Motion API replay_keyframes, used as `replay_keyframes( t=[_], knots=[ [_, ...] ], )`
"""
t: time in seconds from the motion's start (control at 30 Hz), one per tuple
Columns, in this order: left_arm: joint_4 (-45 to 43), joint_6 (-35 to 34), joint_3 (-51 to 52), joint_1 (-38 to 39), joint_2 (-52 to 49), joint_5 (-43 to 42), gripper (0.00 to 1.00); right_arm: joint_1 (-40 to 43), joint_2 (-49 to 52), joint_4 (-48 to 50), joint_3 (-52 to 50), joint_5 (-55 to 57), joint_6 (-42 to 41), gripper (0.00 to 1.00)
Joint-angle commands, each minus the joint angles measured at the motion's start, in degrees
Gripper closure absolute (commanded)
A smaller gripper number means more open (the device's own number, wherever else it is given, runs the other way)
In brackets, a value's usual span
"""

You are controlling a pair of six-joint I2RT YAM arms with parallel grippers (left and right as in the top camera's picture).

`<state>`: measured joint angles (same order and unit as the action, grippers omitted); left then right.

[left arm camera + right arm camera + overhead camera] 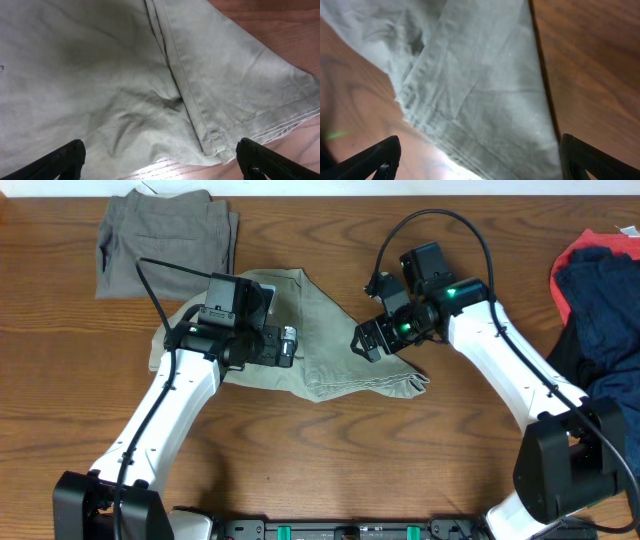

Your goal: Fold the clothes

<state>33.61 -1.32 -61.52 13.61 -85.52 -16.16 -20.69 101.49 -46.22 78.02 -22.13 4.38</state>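
**Both tools apart over the olive garment**

Left tool (160,160): fingers wide apart, nothing held. Under it lies the garment (100,75), with a seam (170,65) running away from us, the hem (270,129) to the right and bare table (295,30) beyond.

Right tool (480,160): likewise apart and empty, over the garment's edge.

Overhead view: the garment lies mid-table, its long axis roughly left to right, with the hem end pointing right and towards the robot. The left tool hangs over its middle and the right tool is at its slanting right edge. We judge the right tool nearer the hem end.

Farther off, there is an unsorted pile (600,290) at the right edge and a folded grey piece (165,235) far left.

We can read no brand, label or writing anywhere.
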Motion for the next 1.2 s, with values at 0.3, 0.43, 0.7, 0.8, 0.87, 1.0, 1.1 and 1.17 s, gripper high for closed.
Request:
replay_keyframes(
  t=[0.3,0.43,0.7,0.8,0.87,1.0,1.1,1.17],
  knots=[
    [0.0,-0.09,-0.2,-0.15,-0.04,-0.11,0.02,-1.05,-0.13,3.17,0.02,2.82,-1.14,0.01],
    [-0.39,1.62,-0.2,-0.42,-0.11,11.28,0.02,-1.95,-0.13,3.26,0.04,-0.2,-1.18,0.01],
    [3.04,-5.29,0.02,-9.84,-0.11,21.94,0.02,-7.21,-0.13,5.27,0.02,4.04,-0.92,0.01],
    [3.26,-5.46,0.79,-13.86,-0.11,19.37,0.02,-10.49,-0.13,6.56,0.02,6.75,-0.92,0.01],
    [3.28,-5.46,1.53,-15.91,-0.11,17.99,0.02,-12.74,-0.11,7.26,0.02,8.09,-0.94,0.01],
    [3.21,-5.42,3.02,-18.23,-0.31,17.94,0.02,-17.29,-0.11,7.87,0.02,14.12,-1.44,0.03],
    [3.1,-5.42,3.8,-18.97,-0.35,18.36,0.02,-20.17,0.35,7.91,0.0,20.26,-2.69,0.04],
    [2.08,-5.42,4.68,-19.17,-0.35,18.34,0.02,-21.88,1.68,8.13,0.0,21.97,-2.64,0.07]
  ],
)
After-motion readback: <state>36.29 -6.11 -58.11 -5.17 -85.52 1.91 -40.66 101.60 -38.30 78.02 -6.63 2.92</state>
